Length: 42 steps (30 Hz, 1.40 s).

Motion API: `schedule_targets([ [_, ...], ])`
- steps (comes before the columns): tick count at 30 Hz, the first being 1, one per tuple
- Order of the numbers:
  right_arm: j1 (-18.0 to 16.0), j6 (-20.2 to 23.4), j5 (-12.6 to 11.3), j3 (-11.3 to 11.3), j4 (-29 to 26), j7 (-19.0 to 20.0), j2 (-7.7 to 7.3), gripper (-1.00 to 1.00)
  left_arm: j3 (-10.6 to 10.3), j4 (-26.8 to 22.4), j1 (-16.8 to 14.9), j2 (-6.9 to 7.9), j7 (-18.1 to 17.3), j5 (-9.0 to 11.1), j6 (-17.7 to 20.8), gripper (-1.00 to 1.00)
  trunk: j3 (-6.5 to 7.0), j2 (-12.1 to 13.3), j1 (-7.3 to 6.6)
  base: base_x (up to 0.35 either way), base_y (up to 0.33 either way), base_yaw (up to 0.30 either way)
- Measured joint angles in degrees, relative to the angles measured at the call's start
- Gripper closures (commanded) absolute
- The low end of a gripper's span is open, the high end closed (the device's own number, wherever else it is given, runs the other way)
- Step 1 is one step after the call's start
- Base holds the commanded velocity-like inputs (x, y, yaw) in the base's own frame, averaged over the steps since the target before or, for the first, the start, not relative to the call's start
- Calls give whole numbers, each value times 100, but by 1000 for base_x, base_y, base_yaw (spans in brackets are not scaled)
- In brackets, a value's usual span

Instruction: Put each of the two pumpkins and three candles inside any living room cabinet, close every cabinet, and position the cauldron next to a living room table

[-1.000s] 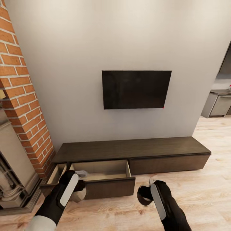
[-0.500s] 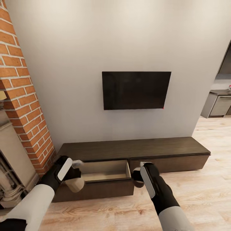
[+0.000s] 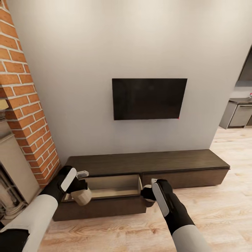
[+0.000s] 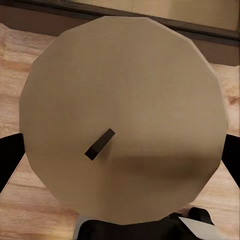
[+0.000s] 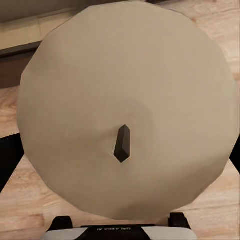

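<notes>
My left gripper (image 3: 81, 190) is shut on a stubby beige candle (image 3: 82, 197), held over the left front edge of the open drawer (image 3: 112, 187) of the long dark brown cabinet (image 3: 150, 161). In the left wrist view the candle's top (image 4: 125, 85) with its dark wick sits between the dark fingers (image 4: 7, 162). My right gripper (image 3: 147, 193) hangs at the drawer's right front corner, shut on a second candle (image 5: 125, 85), which the hand mostly hides in the head view. The drawer's pale interior looks bare. The pumpkins, cauldron and table are out of view.
A red brick fireplace column (image 3: 24, 105) rises at the left beside the cabinet. A black TV (image 3: 149, 99) hangs on the wall above it. The cabinet's right front (image 3: 185, 178) is closed. Wood floor (image 3: 217, 210) spreads to the right toward a kitchen counter (image 3: 239, 113).
Both arms have moved up and forward with their candles, from the floor in front of the drawer to its front edge. The view of the cabinet is nearly unchanged.
</notes>
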Motion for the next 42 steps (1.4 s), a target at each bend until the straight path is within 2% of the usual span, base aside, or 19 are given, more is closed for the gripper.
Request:
schedule_targets([
  [2,0,-6,-45,7,-3,1,0,100,-5,0,0,4,-3,-41,1,100,0,0,0,0,103,0],
  [5,0,0,3,9,-10,-1,0,100,-5,-1,-1,40,-10,28,-14,100,0,-2,-1,46,177,0],
  [6,0,-9,-36,10,-11,0,0,100,-5,0,0,57,-9,-42,-1,100,0,0,-1,87,256,0],
  [9,0,-20,-54,10,-10,1,0,100,-6,0,0,131,-11,-56,1,100,0,0,0,55,154,18],
  [11,-1,-17,-15,9,-10,-1,0,100,-7,-1,1,149,-15,-7,-8,100,0,-1,0,28,42,173],
  [13,-1,-31,-38,17,-8,-1,0,100,-8,0,1,160,-10,-39,-9,100,0,-2,-1,165,11,259],
  [19,2,-34,-26,27,-13,7,0,100,-16,0,1,161,-6,-41,-18,100,0,-1,-1,129,21,163],
  [42,7,-26,-31,27,-33,17,0,100,-17,9,0,186,-14,-34,-33,100,0,0,-1,147,22,3],
])
